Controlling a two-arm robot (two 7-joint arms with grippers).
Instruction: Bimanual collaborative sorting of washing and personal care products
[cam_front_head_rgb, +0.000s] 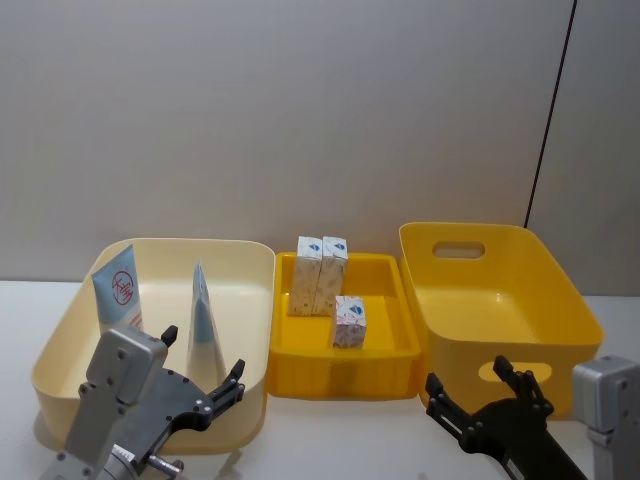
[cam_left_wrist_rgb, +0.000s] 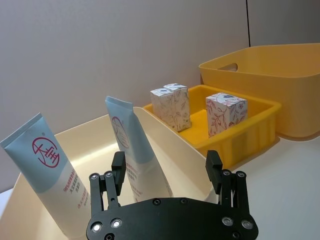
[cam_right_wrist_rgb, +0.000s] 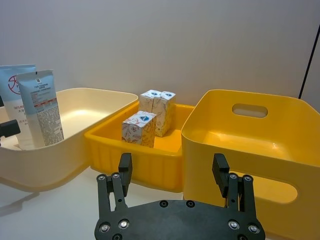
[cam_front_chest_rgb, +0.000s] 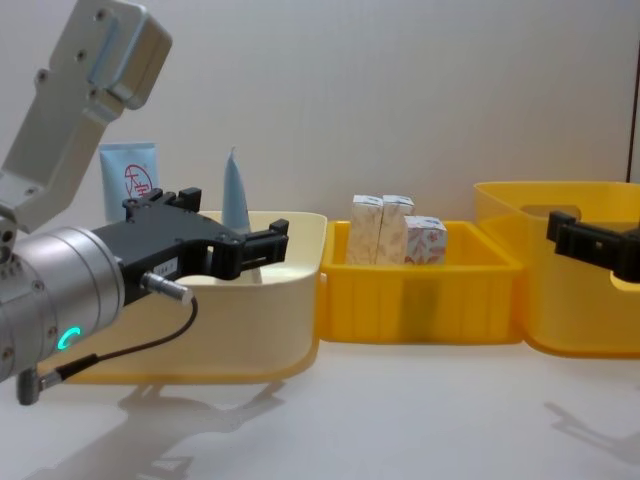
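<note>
Two pale-blue squeeze tubes stand in the cream bin (cam_front_head_rgb: 235, 260) on the left. One carries a red round logo (cam_front_head_rgb: 118, 293) and the other (cam_front_head_rgb: 205, 325) stands edge-on. Three small white cartons (cam_front_head_rgb: 308, 275) (cam_front_head_rgb: 333, 273) (cam_front_head_rgb: 350, 322) stand upright in the shallow yellow tray (cam_front_head_rgb: 340, 378) in the middle. My left gripper (cam_front_head_rgb: 204, 350) (cam_left_wrist_rgb: 166, 157) hovers open over the cream bin's near side, just in front of the edge-on tube (cam_left_wrist_rgb: 132, 145), holding nothing. In front of the deep yellow bin (cam_front_head_rgb: 520, 300), my right gripper (cam_front_head_rgb: 466, 375) (cam_right_wrist_rgb: 172, 160) is open and empty.
The three containers sit side by side against a plain grey wall. Nothing lies inside the deep yellow bin (cam_right_wrist_rgb: 260, 145) on the right. White tabletop (cam_front_chest_rgb: 400, 420) runs in front of the containers.
</note>
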